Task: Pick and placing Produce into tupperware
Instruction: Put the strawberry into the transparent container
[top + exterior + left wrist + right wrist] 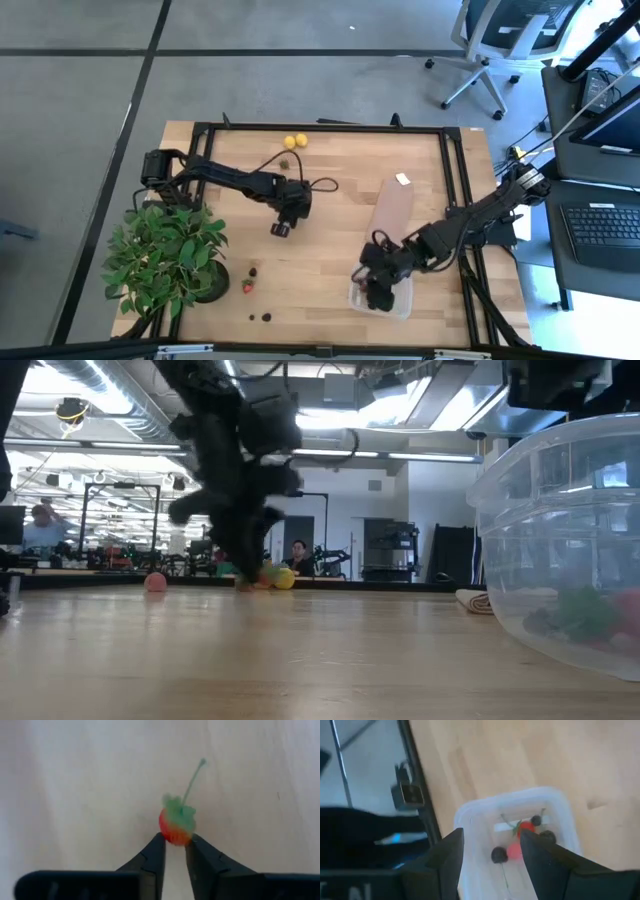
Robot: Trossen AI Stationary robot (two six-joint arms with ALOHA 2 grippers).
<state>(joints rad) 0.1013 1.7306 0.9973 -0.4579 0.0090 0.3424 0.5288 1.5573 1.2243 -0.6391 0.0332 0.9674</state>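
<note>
My left gripper point(280, 229) point(175, 844) stands mid-table, pointing steeply down, shut on a small red strawberry point(175, 826) with a green cap and stem. My right gripper point(378, 290) point(492, 842) hangs open over the clear tupperware point(392, 303) point(555, 805) near the front right. Nothing is between its fingers. Inside the tupperware lie red strawberries point(526, 827) and dark berries point(499, 854). Loose produce rests on the table: two yellow lemons point(295, 141) at the far edge, a strawberry point(247, 287) and dark berries point(260, 317) near the front. My left gripper pinches the strawberry's red body point(172, 838) between its two fingertips point(156, 847). The fingers come from above, slanting down. The green cap and stem point away from the fingers. Whether the fruit is clear of the table I cannot tell.
A leafy potted plant point(165, 255) fills the front left corner. A flat pinkish-tan folded cloth lies just beyond the tupperware, with a small white piece point(402, 179) farther back. A black frame point(450, 190) borders the wooden table. Bare wood lies between the two arms.
</note>
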